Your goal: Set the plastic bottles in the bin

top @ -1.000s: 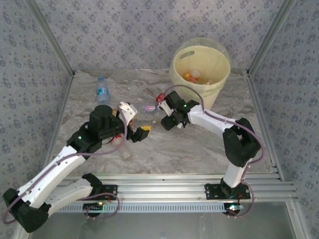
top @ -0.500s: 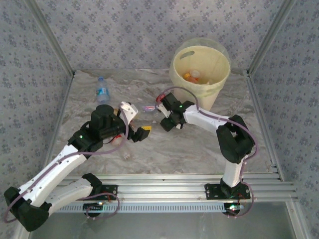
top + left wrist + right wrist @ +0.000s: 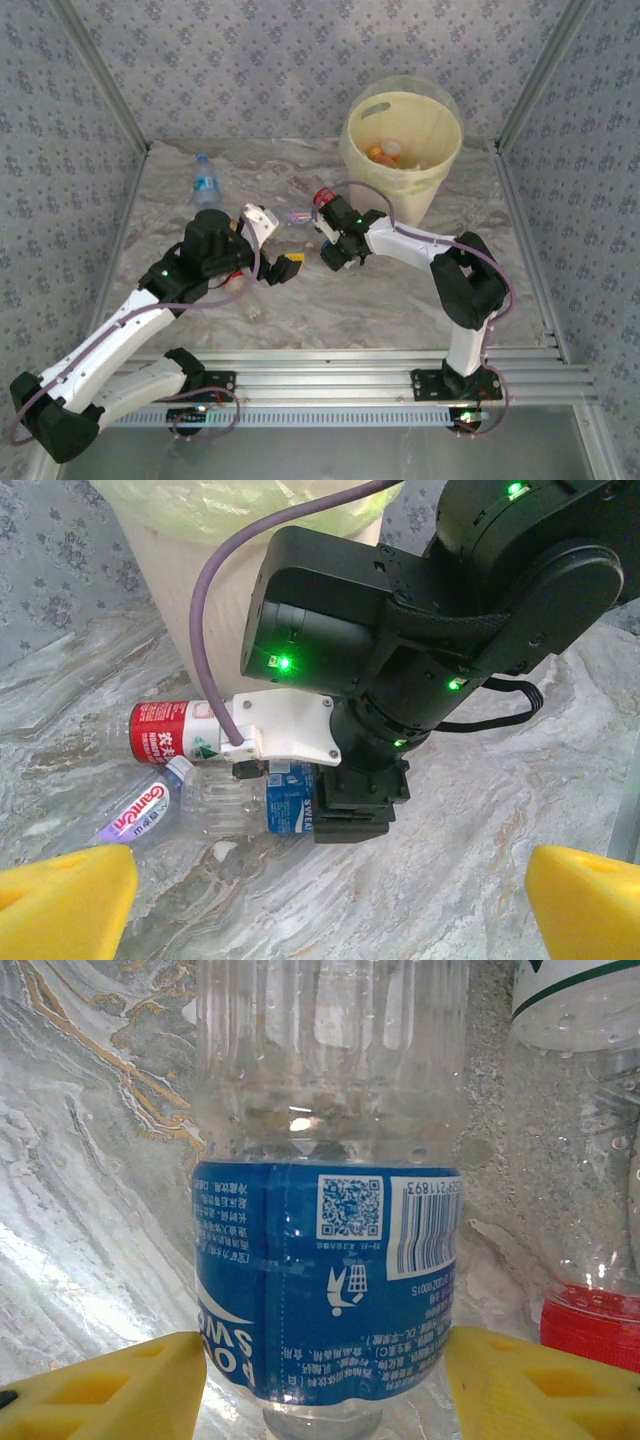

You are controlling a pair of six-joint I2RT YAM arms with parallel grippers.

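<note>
Fingers (image 3: pixel 110 1385) of right gripper (image 3: pixel 325 1360) are straddling blue-labelled bottle (image 3: pixel 325 1260), which is clear, ribbed and lying on marble table (image 3: pixel 90 1160) beside red-capped bottle (image 3: pixel 585 1160). Pads are meeting label edges (firm clamp: cannot tell). Left gripper (image 3: pixel 325 900) is hanging spread wide, empty.

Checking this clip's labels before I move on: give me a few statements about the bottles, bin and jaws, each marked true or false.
The right jaws straddle a blue-labelled bottle. True.
The bin holds nothing. False: orange-marked bottles lie inside.
The left jaws grip a bottle. False: they stand wide open, holding nothing.
A red-labelled bottle lies beside the blue-labelled one. True.
</note>
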